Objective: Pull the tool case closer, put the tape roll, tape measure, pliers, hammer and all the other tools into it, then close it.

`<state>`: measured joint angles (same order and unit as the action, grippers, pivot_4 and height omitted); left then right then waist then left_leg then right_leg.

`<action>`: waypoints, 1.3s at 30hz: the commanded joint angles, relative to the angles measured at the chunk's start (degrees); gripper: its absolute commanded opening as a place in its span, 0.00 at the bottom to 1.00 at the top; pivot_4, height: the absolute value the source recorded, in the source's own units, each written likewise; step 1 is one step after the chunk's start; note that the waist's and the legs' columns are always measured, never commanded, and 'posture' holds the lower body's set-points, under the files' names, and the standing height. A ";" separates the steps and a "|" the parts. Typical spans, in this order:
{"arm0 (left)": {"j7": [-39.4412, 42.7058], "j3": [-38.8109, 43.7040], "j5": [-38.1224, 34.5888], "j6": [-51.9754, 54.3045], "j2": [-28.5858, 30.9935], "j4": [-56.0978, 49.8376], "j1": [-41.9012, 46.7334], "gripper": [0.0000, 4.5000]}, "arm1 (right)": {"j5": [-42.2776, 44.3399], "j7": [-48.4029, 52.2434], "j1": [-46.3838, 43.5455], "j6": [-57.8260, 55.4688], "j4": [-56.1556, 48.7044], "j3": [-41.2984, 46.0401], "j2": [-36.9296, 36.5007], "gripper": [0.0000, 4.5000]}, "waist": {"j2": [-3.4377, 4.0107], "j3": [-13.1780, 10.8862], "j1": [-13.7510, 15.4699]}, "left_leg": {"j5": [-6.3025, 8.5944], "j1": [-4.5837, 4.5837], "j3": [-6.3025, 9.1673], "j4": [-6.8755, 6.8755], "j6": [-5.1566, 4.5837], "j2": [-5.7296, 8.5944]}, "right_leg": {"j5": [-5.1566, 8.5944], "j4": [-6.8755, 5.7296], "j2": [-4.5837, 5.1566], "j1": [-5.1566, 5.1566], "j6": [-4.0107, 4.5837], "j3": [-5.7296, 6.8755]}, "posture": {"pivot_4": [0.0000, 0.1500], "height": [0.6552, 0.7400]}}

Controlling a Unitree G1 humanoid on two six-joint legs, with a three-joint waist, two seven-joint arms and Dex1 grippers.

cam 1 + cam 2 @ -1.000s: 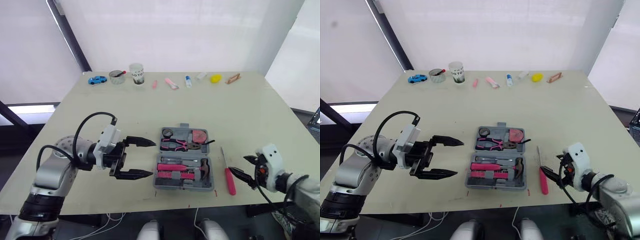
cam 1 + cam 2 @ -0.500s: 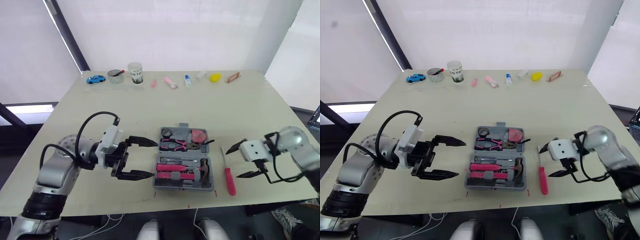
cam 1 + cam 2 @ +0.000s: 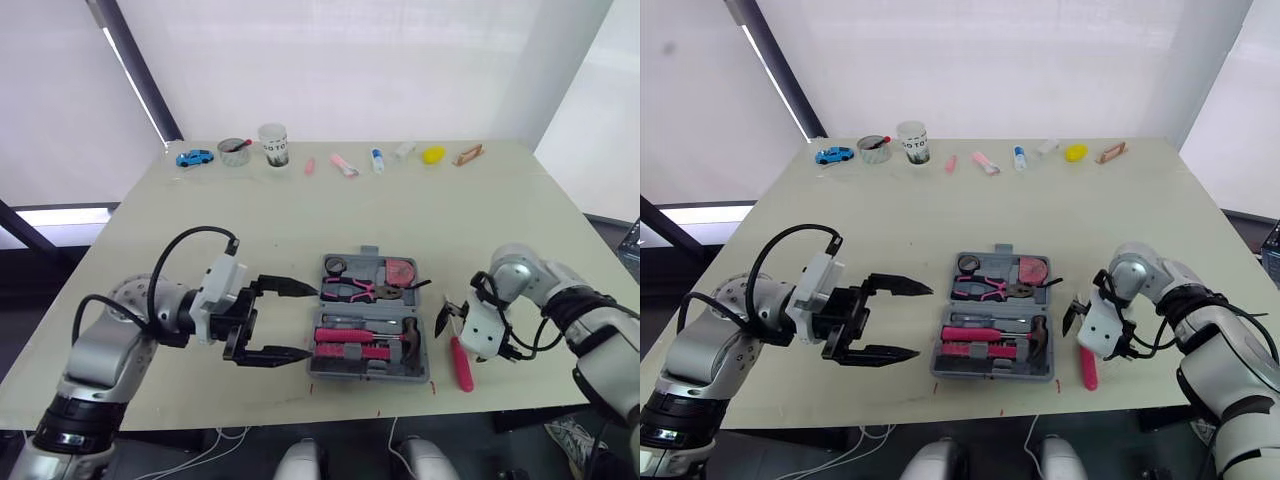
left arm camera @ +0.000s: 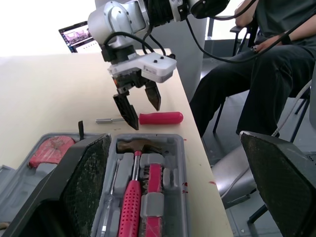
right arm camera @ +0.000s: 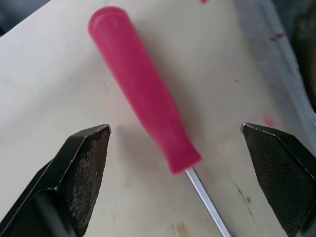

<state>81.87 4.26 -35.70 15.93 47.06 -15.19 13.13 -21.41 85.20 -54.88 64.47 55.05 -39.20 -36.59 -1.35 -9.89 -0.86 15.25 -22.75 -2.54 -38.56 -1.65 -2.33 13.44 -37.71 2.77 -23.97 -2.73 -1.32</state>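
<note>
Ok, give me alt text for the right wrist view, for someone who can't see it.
A pink-handled screwdriver lies on the beige table, between the right gripper's two open black fingers, neither of which touches it.

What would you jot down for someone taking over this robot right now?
Left gripper: open, at the case's left side, holding nothing.
Right gripper: open, poised over the screwdriver, which lies on the table right of the case.
Done: tape roll, pliers, tape measure and hammer are in the open case.
Left: put the screwdriver in, close the case.
</note>
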 commanded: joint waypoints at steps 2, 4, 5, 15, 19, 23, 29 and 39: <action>-0.98 2.12 -1.22 -0.09 0.85 -2.51 -0.34 1.00 | -4.32 -4.15 -1.77 3.41 2.26 -1.55 0.05 0.99 | 0.00 0.00 -0.07 | -0.06 0.06 0.01 0.00 0.10 0.00 | 0.00 -0.04 0.00 0.02 0.01 0.00 | 1.00 1.00; -1.13 2.20 -1.34 -0.11 0.95 -2.72 -0.54 1.00 | -6.32 -6.24 -2.38 4.14 3.16 -2.17 0.26 0.99 | 0.00 0.00 -0.12 | -0.08 0.08 0.01 0.00 0.14 0.00 | 0.00 -0.06 -0.01 0.03 0.01 -0.01 | 1.00 1.00; -1.19 2.22 -1.39 -0.10 0.98 -2.81 -0.61 1.00 | -7.18 -7.22 -2.65 4.47 3.54 -2.45 0.33 0.87 | -0.02 0.01 -0.14 | -0.09 0.13 0.00 -0.02 0.16 0.00 | -0.01 -0.08 -0.01 0.07 0.02 -0.02 | 1.00 1.00; -2.52 1.01 -2.42 0.53 -0.28 -2.49 1.24 1.00 | -9.60 -11.14 -3.35 5.27 5.83 -3.11 0.60 0.11 | -0.14 0.05 -1.36 | -0.14 0.85 -0.08 -0.10 0.21 -0.05 | 0.03 -0.28 -0.05 0.60 0.37 -0.12 | 1.00 1.00; -2.61 0.30 -2.24 0.44 -0.79 -2.40 1.78 1.00 | -6.28 -8.16 -3.37 3.93 4.47 -2.04 -1.47 0.11 | -0.10 0.02 -1.50 | -0.14 0.81 -0.09 -0.03 0.21 -0.06 | -0.06 -0.27 -0.07 0.54 0.26 -0.17 | 1.00 1.00; -2.67 -0.31 -2.23 0.56 -1.41 -2.49 2.31 1.00 | 4.40 1.18 0.22 -6.13 -2.75 1.07 -5.76 0.11 | -0.03 -0.04 -1.20 | -0.14 0.70 -0.09 -0.03 0.20 -0.04 | -0.07 -0.22 -0.03 0.50 0.22 -0.20 | 1.00 1.00; -2.24 -0.28 -2.95 1.52 -1.37 -2.83 2.36 1.00 | 23.41 7.29 13.83 -43.46 -32.76 9.26 -16.93 0.11 | 0.07 -0.10 -0.44 | -0.13 0.53 0.00 0.07 0.20 -0.04 | -0.09 -0.20 -0.03 0.32 0.16 -0.12 | 1.00 1.00; -0.79 -0.98 -2.71 1.20 -1.39 -1.05 3.77 1.00 | 32.39 -16.17 35.22 -102.42 -66.11 27.63 -20.24 0.11 | 0.05 -0.09 0.41 | -0.13 0.16 0.01 -0.11 0.20 -0.02 | -0.03 -0.11 -0.01 0.14 0.24 0.00 | 1.00 1.00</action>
<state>80.48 2.86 -37.91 17.58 45.60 -16.08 15.87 8.50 74.40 -19.73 -27.40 -5.86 -15.79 -57.85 -1.30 -9.98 -0.45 15.12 -22.61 -2.52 -38.70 -1.45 -2.36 13.40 -37.81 2.75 -23.83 -2.49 -1.32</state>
